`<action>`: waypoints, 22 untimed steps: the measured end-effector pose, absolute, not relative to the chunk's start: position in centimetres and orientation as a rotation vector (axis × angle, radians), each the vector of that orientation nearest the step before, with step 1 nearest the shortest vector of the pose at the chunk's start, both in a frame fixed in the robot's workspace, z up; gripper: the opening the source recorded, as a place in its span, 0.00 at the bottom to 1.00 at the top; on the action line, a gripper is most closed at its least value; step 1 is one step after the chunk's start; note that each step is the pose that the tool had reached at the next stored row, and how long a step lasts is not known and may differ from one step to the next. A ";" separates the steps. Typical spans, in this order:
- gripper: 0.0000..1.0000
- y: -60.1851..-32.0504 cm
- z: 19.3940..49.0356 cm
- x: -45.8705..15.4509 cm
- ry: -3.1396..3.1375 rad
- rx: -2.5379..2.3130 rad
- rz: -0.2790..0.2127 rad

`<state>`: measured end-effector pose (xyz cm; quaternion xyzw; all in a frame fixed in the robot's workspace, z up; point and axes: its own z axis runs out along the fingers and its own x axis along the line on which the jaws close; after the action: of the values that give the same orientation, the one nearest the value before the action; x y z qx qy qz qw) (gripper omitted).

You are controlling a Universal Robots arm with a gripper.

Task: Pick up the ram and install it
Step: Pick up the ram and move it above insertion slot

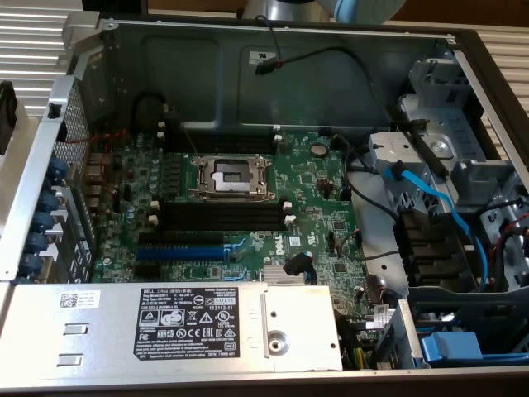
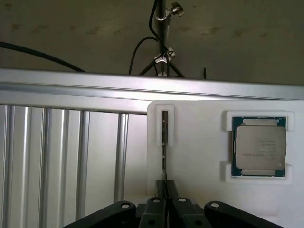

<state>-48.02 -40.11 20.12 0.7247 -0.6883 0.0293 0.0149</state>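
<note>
Wrist view: ram point(image 2: 165, 142) edge-on, clamped between pincer point(image 2: 165, 188) tips.

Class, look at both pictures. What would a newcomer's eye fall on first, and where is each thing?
In the exterior view, the green motherboard dominates the open computer case, with a metal-framed processor socket near its middle. In the wrist view, the gripper grips the ram, which stands edge-on in a white holder. A processor chip sits in a recess beside it.
</note>
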 end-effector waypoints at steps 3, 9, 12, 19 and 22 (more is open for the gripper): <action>0.12 -40.1 20.1 -48.0 -2.142 2.255 0.091; 0.12 -40.4 20.3 -48.0 -2.156 2.269 0.063; 0.12 -40.4 20.6 -48.0 -2.156 2.269 0.064; 0.12 -40.4 21.8 -48.0 -2.155 2.269 0.065; 0.12 -40.4 22.2 -48.0 -2.155 2.269 0.064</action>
<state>-48.02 -40.40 22.18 0.7248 -0.6886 0.0206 0.0058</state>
